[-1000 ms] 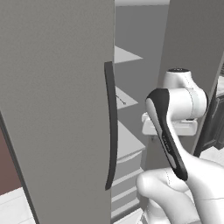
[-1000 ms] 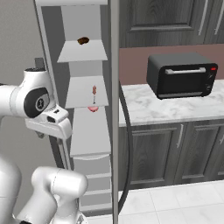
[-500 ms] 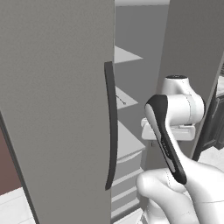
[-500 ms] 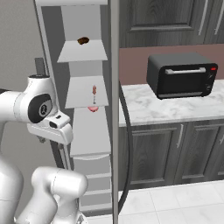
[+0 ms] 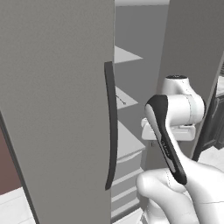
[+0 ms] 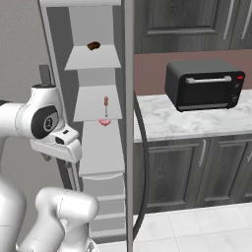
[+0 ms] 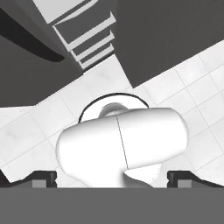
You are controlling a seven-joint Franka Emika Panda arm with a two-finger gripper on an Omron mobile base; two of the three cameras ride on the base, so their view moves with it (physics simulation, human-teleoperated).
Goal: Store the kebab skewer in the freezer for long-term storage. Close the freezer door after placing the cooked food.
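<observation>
1. The kebab skewer (image 6: 105, 104) lies on a middle shelf inside the freezer (image 6: 96, 106), left of centre in the right base view, just above a pink round lump (image 6: 104, 122); a dark brown lump (image 6: 93, 46) sits on the shelf above, near the top of the frame.
2. The placing looks done; what is left, as I judge it, is shutting the freezer door (image 5: 57, 109), which stands wide open and takes up the left half of the left base view, its dark vertical handle (image 5: 111, 127) near the centre.
3. The gripper (image 7: 111, 177) points down at the tiled floor; its two dark tips sit far apart at the bottom corners of the hand view, so the fingers are spread and hold nothing.
4. The door should handle as a stiff, fairly heavy hinged panel; the bar handle or the door's free edge looks the best place to push or hook.
5. Room is tight: the arm stands between the two open doors, with the thin edge of the other door (image 6: 129, 123) running down the centre of the right base view; the counter with the toaster oven (image 6: 204, 83) lies beyond it to the right, well apart.
</observation>
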